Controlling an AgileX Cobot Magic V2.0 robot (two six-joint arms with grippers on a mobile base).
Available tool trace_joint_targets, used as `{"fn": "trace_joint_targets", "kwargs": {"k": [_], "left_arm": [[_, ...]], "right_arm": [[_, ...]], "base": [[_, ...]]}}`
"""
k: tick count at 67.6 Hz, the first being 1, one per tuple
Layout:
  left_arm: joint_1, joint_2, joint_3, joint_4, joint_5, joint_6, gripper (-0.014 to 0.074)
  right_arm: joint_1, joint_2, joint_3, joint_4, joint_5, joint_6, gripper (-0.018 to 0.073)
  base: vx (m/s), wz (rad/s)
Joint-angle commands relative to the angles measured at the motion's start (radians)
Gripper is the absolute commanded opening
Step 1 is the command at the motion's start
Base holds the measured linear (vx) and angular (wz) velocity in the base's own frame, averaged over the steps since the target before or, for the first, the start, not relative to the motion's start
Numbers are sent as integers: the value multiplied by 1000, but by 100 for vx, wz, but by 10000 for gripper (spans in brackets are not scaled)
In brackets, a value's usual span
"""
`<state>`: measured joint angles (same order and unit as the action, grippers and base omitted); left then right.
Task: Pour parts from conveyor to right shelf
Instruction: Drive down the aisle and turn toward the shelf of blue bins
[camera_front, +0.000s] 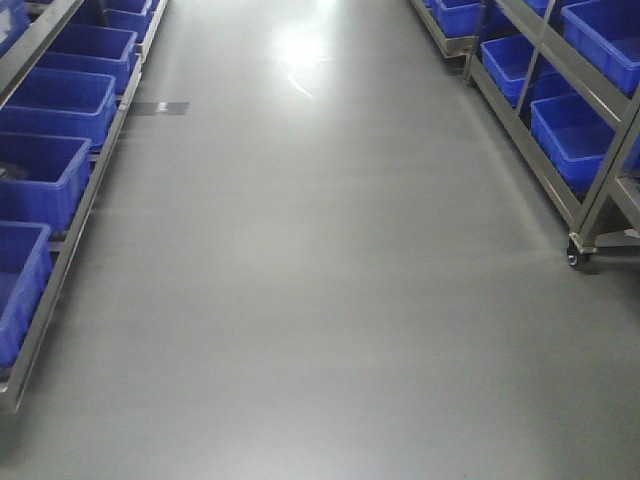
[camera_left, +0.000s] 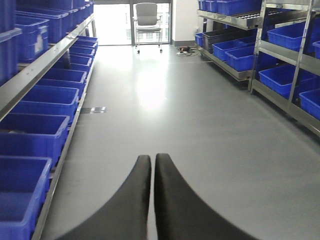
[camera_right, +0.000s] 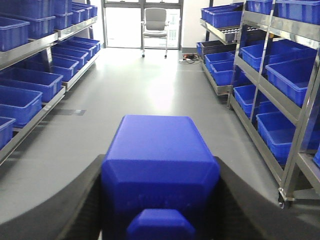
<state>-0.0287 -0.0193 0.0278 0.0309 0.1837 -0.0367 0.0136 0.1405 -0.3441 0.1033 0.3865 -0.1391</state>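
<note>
My right gripper (camera_right: 160, 165) is shut on a blue plastic box (camera_right: 160, 145), which fills the space between the black fingers (camera_right: 75, 200) and points down the aisle. Its inside and any parts are hidden. My left gripper (camera_left: 152, 158) is shut and empty, held over the grey floor. The right shelf (camera_right: 260, 85) is a metal rack with blue bins (camera_right: 292, 75) along the right side of the aisle; it also shows in the front view (camera_front: 600, 180). Neither gripper shows in the front view.
A metal rack with blue bins (camera_front: 55, 100) lines the left side of the aisle. The right rack stands on a caster (camera_front: 575, 256). An office chair (camera_left: 147, 17) stands at the far end by a bright doorway. Cables (camera_left: 186, 50) lie on the floor there.
</note>
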Motion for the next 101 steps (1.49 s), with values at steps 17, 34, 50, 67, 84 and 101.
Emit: {"fn": "trace_joint_targets", "kwargs": {"k": [17, 34, 50, 67, 84, 101], "left_arm": [[-5, -4, -19, -1, -72, -7, -6], [-5, -4, -19, -1, -72, -7, -6], [-5, -4, -19, -1, -72, -7, -6], [-5, -4, -19, -1, -72, -7, -6], [-5, -4, -19, -1, -72, -7, -6], [-5, -4, -19, -1, -72, -7, -6]], "right_arm": [[-6, 11, -25, -2, -79, -8, -9], [-6, 11, -25, -2, -79, -8, -9], [-6, 11, -25, -2, -79, -8, -9], [-6, 11, -25, -2, -79, -8, -9], [-6, 11, -25, -2, -79, -8, -9], [-6, 11, -25, -2, -79, -8, -9]], "base": [[43, -18], [54, -12], [60, 0], [65, 12], [66, 12], [68, 3]]}}
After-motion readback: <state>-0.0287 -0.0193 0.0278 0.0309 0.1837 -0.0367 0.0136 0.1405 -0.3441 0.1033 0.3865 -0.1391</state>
